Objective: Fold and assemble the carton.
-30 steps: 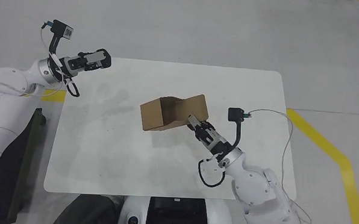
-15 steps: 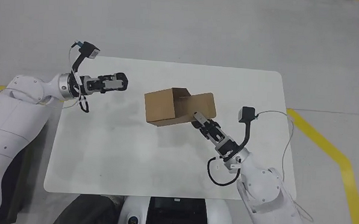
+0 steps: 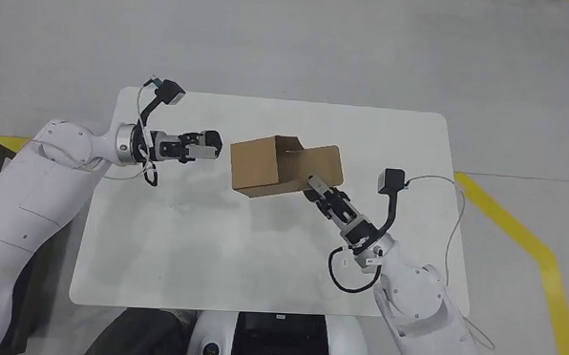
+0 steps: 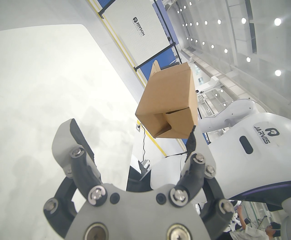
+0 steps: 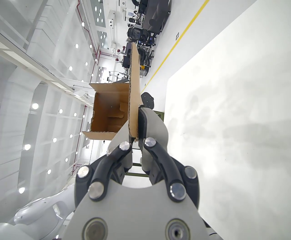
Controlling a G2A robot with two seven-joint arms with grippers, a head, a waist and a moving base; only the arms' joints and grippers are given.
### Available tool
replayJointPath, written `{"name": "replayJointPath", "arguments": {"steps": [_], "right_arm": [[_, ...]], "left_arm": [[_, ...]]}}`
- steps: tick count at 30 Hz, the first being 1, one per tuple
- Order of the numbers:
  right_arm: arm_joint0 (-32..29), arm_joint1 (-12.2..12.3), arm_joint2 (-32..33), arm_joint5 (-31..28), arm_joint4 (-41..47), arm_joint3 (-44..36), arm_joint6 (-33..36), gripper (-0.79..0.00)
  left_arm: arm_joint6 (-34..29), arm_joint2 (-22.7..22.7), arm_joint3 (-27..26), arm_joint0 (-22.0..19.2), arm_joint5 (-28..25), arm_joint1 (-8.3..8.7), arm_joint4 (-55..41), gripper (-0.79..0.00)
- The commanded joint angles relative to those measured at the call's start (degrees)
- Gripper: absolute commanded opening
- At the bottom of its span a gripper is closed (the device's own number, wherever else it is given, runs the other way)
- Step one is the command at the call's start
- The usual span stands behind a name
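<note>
The right gripper (image 3: 314,186) is clamped on one flap (image 3: 319,164) of the carton (image 3: 264,165), which is over the middle of the table (image 3: 167,249). The left gripper (image 3: 215,142), with its jaws apart, is just left of it. A hard push from there could bend this flap or pull it free

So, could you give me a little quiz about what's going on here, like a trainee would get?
1. True or false: the grey two-fingered left tool is open, not gripping the brown cardboard carton.
2. The grey right tool holds the carton by: A) a flap, B) its closed bottom, C) nothing at all.
3. Fill in: the carton end facing the right tool is ____.
Key: 1 true; 2 A; 3 open.
</note>
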Motion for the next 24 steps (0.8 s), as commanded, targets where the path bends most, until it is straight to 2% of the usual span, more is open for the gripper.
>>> {"name": "replayJointPath", "arguments": {"steps": [1,6,10,16,21,24], "right_arm": [[0.0,0.0,0.0,0.0,0.0,0.0,0.0,-0.785],[0.1,0.0,-0.1,0.1,0.4,0.1,-0.6,-0.785],[1.0,-0.1,-0.1,0.6,3.2,1.0,0.2,-0.785],[2.0,-0.1,0.5,0.9,6.7,1.8,0.6,-0.785],[2.7,0.0,0.7,2.0,7.5,2.5,0.8,-0.785],[3.3,0.0,0.6,2.8,8.4,3.3,1.1,-0.785]], "left_arm": [[0.0,0.0,0.0,0.0,0.0,0.0,0.0,0.0],[0.5,-0.1,-0.6,0.1,-0.3,-0.04,0.6,0.0],[4.6,0.3,-4.9,1.0,-4.7,0.06,11.0,0.0],[19.5,1.4,-4.2,1.6,-19.5,0.78,26.6,0.0],[22.8,-1.7,-8.9,2.5,-19.5,0.43,32.0,0.0],[26.7,-4.1,-13.0,3.9,-19.5,0.27,39.3,0.0]]}}
